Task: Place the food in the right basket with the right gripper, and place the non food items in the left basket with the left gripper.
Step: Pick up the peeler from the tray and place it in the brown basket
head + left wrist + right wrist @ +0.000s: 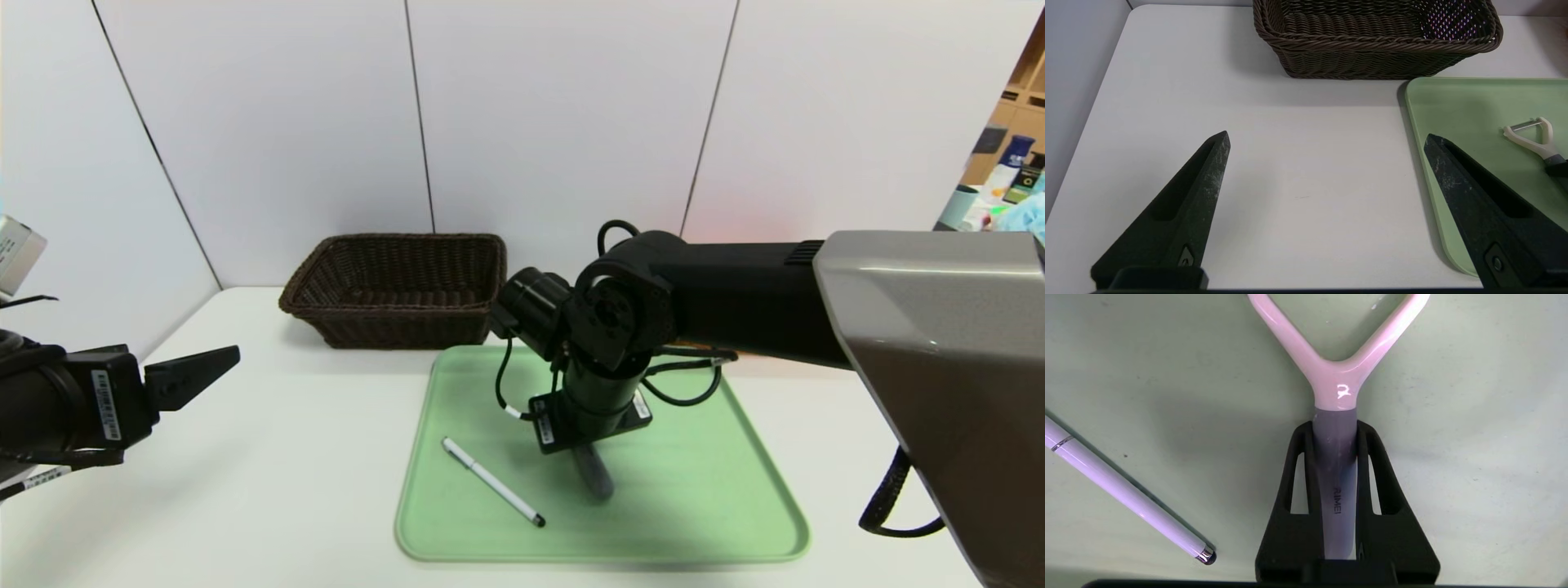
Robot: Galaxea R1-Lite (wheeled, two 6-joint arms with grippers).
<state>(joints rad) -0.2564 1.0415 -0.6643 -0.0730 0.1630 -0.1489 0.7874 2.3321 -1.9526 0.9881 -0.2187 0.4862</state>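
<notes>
From the head view, the right gripper (589, 457) points steeply down over the middle of a pale green tray (718, 490) on the white table (269, 474). A grey handle of the peeler (594, 475) shows just below the wrist, held in the gripper. To its left on the tray lies the white pen (492, 481), slanted, its black tip toward the near edge. The left basket (396, 290), dark brown wicker, stands at the far side of the table, just beyond the tray's far left corner. The left gripper (192, 376) hangs over the table's left side, well apart from the tray.

The left wrist view shows the left gripper's fingers (1200, 192) spread wide with nothing between them, above bare table. The dark basket (1376, 38) is beyond, and the peeler's white head (1531, 136) shows over the tray (1453, 106).

In the right wrist view, the right gripper (1336, 433) is closed on the peeler's grey handle (1336, 465), just below the white Y-shaped head. The pen (1126, 494) lies apart from it on the tray (1474, 437).
</notes>
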